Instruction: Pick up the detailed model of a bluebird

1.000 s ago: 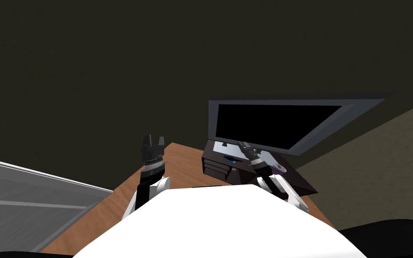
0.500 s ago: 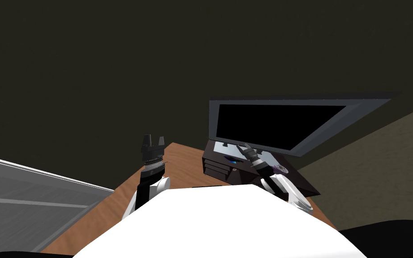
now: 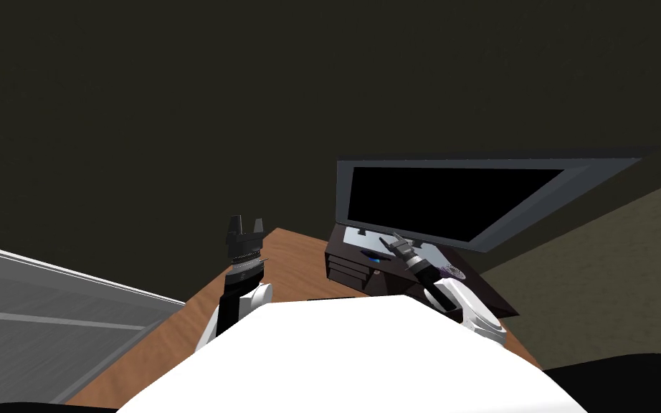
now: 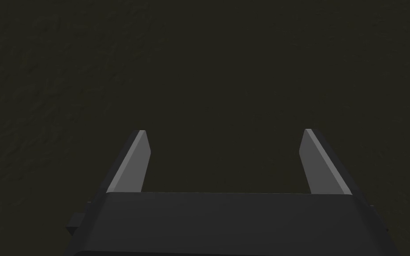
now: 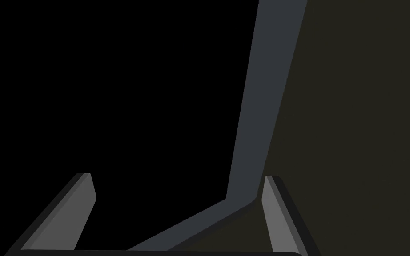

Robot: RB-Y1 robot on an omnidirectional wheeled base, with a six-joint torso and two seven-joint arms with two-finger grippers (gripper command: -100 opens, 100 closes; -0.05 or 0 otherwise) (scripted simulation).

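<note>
A small blue thing (image 3: pixel 376 255), likely the bluebird model, lies on top of a dark cabinet (image 3: pixel 354 269) under the television; its shape is too small to make out. My right gripper (image 3: pixel 396 242) hovers just right of it and slightly above, apart from it. In the right wrist view the right gripper (image 5: pixel 177 186) is open with nothing between its fingers, facing the television's black screen (image 5: pixel 110 89) and its grey frame (image 5: pixel 262 98). My left gripper (image 3: pixel 244 224) is raised over the floor's left part, and the left gripper (image 4: pixel 224 146) stands open and empty.
A wide television (image 3: pixel 458 197) with a grey frame stands on the dark cabinet, close behind my right gripper. A small purple and white object (image 3: pixel 454 271) lies on the cabinet's right part. The brown floor (image 3: pixel 293 265) carries the cabinet. A grey panel (image 3: pixel 42 323) lies at left.
My right gripper has shifted a little to the right and lower, and its forearm has swung right. The head view has drifted slightly. The left arm has stayed still.
</note>
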